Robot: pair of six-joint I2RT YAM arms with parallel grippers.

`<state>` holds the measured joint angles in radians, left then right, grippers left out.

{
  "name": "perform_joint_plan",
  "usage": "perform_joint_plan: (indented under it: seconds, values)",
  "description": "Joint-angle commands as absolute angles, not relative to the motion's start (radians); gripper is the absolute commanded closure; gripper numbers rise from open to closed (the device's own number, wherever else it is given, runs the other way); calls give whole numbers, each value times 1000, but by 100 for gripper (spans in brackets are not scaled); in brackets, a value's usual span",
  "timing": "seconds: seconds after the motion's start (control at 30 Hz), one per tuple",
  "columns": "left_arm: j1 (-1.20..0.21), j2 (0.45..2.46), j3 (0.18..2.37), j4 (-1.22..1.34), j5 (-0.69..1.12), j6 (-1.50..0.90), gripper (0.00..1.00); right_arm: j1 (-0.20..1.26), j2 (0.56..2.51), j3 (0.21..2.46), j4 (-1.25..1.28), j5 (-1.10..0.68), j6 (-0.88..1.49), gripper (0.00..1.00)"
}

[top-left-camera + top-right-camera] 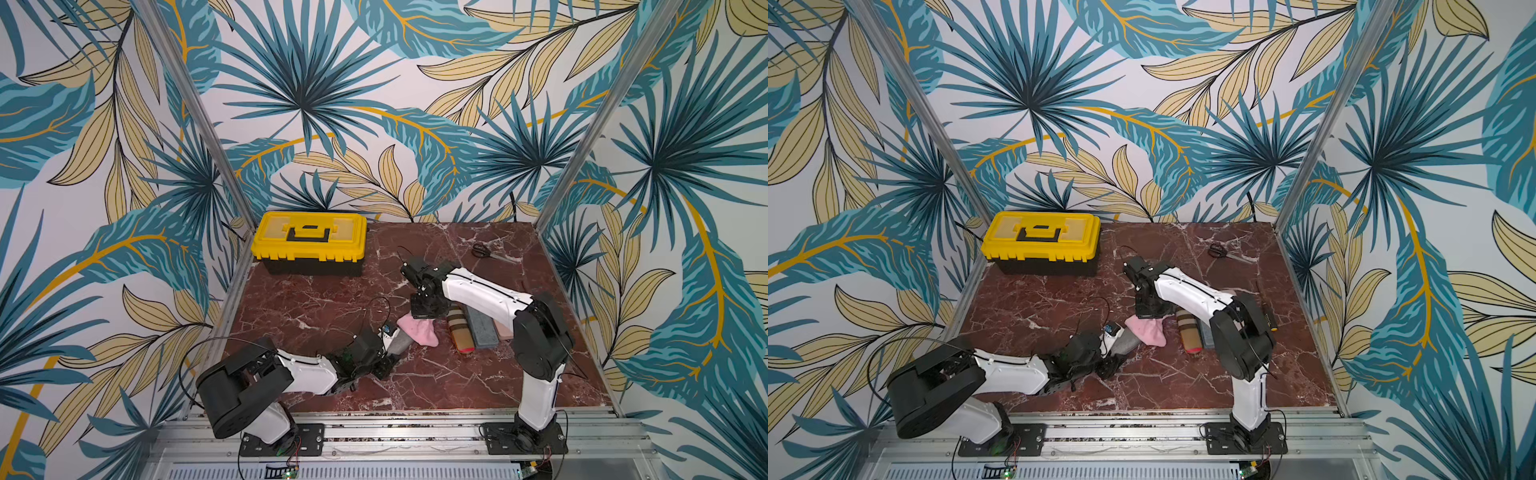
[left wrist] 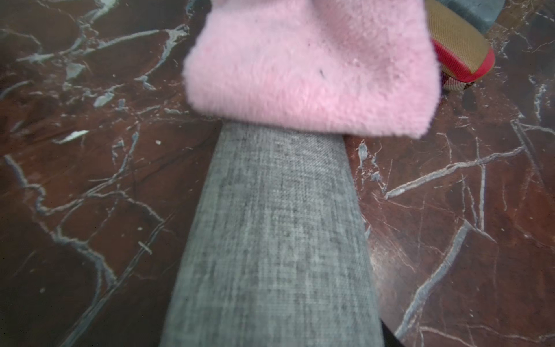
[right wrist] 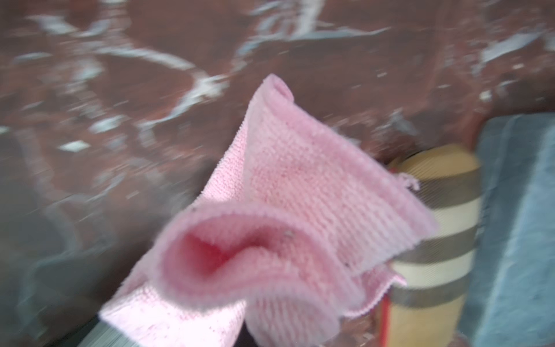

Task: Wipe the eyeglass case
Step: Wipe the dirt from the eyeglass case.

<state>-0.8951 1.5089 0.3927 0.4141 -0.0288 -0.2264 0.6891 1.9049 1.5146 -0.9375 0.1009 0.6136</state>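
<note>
A grey fabric eyeglass case (image 1: 402, 343) (image 2: 276, 225) lies near the table's middle, one end between the fingers of my left gripper (image 1: 392, 348). In the left wrist view the case fills the space at the jaws and hides them, so their closure does not show. My right gripper (image 1: 422, 318) points down just behind the case, shut on a bunched pink cloth (image 1: 417, 330) (image 3: 285, 210). The cloth hangs over the case's far end (image 2: 312, 66) and covers it.
Right of the cloth lie a tan striped case (image 1: 460, 332) (image 3: 435, 240), a blue-grey case (image 1: 482, 330) and a peach one (image 1: 503, 328), side by side under the right arm. A yellow toolbox (image 1: 309, 241) stands back left. Scissors (image 1: 484, 251) lie back right.
</note>
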Motion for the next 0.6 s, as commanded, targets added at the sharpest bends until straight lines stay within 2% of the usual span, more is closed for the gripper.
perform_joint_plan:
  seconds: [0.0, 0.17, 0.23, 0.3, 0.43, 0.57]
  values:
    - [-897, 1487, 366, 370, -44, -240, 29, 749, 1900, 1490, -926, 17, 687, 100]
    - [-896, 1441, 401, 254, -50, -248, 7, 727, 1908, 1514, -918, 48, 651, 100]
    - [-896, 1441, 413, 231, -50, -237, 4, 716, 1925, 1550, -936, 45, 631, 100]
    - [-892, 1456, 423, 230, -51, -221, 5, 711, 1941, 1571, -945, 39, 623, 100]
    - [-887, 1500, 445, 231, -22, -209, 16, 715, 1950, 1569, -938, 1, 647, 100]
    - [-888, 1482, 416, 287, -20, -216, 23, 737, 1938, 1526, -927, -6, 688, 100]
